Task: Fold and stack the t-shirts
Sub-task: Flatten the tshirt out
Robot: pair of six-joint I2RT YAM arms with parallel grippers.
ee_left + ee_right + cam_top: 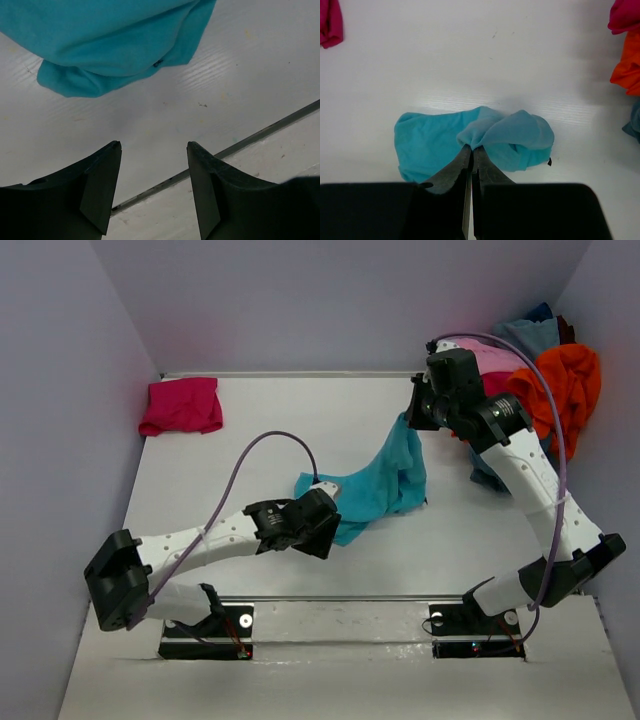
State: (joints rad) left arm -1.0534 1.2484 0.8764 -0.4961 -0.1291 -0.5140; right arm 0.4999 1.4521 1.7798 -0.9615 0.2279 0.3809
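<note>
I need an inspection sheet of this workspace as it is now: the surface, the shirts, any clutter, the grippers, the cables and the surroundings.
Surface: white table; a metal strip crosses its near part.
Job's things: turquoise t-shirt mid-table, one end lifted; magenta-pink t-shirt folded at the far left corner; orange shirt, light pink shirt and blue shirt heaped at the far right.
Clutter: nothing seen.
Grippers: right gripper shut on the turquoise t-shirt; left gripper open, empty, beside the shirt's near end.
Cables: left purple cable and right purple cable each loop off their arm.
Surroundings: plain pale walls on three sides.
</note>
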